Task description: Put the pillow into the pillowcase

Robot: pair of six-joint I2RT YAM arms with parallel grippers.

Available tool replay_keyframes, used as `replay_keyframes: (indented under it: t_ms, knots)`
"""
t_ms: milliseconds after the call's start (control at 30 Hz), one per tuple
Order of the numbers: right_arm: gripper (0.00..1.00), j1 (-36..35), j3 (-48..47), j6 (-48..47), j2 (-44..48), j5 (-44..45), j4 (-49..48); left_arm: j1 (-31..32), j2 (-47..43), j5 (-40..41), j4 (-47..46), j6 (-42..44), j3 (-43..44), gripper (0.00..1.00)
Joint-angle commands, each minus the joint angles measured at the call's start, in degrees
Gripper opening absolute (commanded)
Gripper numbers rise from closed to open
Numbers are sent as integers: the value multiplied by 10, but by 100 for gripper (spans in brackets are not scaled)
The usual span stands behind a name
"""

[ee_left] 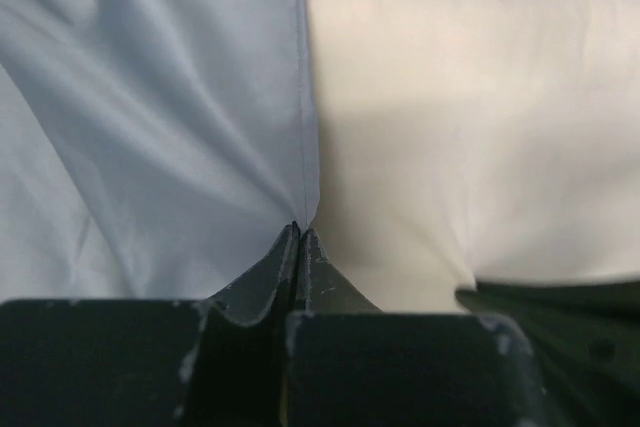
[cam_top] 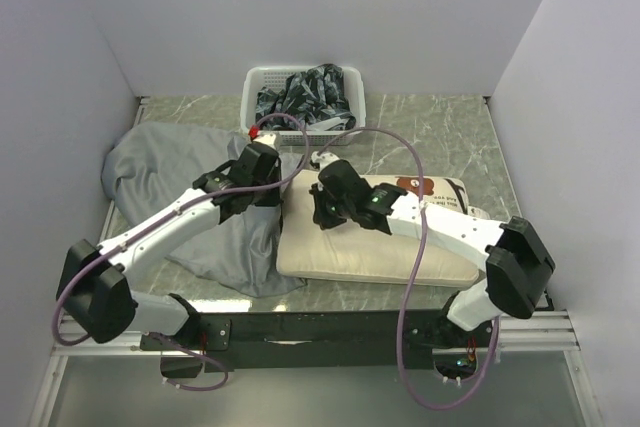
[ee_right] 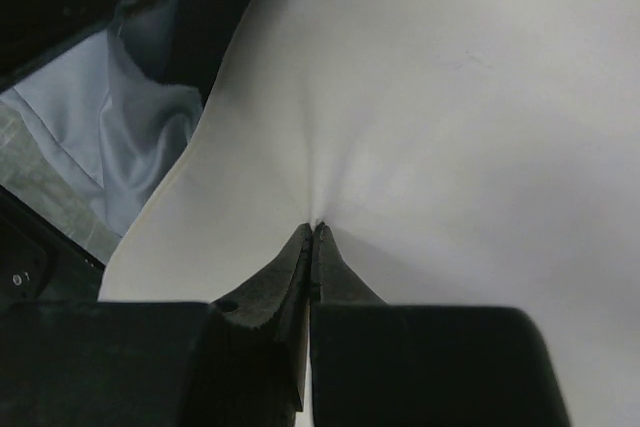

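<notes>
The cream pillow [cam_top: 370,247] lies flat at the table's middle right, its bear print at the far right end. The wrinkled grey pillowcase [cam_top: 170,162] spreads to its left, and its edge meets the pillow's left end. My left gripper [cam_top: 287,183] is shut on the pillowcase's hemmed edge. In the left wrist view the fingertips [ee_left: 302,230] pinch that hem, with the pillowcase [ee_left: 150,117] on the left and the pillow [ee_left: 470,117] on the right. My right gripper [cam_top: 318,212] is shut on the pillow's left end. Its tips [ee_right: 313,227] pinch a pucker of pillow [ee_right: 450,97] fabric.
A white slatted basket [cam_top: 256,87] holding dark patterned cloth stands at the back centre. Grey marbled tabletop [cam_top: 430,137] shows behind the pillow. White walls close in on the left, back and right. Purple cables loop over both arms.
</notes>
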State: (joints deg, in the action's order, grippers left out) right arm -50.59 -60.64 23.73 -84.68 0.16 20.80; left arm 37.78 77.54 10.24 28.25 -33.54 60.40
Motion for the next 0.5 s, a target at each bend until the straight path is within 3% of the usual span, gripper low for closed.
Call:
replay_keyframes:
  t_ms: [0,200,467]
  knots:
    - [0,22,-55,-42,0,-3,-7,-1,-49,-34,47,66,2,1]
    - [0,49,-109,-66,-36,-55,13,-1,-85,-69,64,95,-14,1]
    - [0,67,-127,-31,-69,-60,-8,-1,-127,-132,74,127,-27,1]
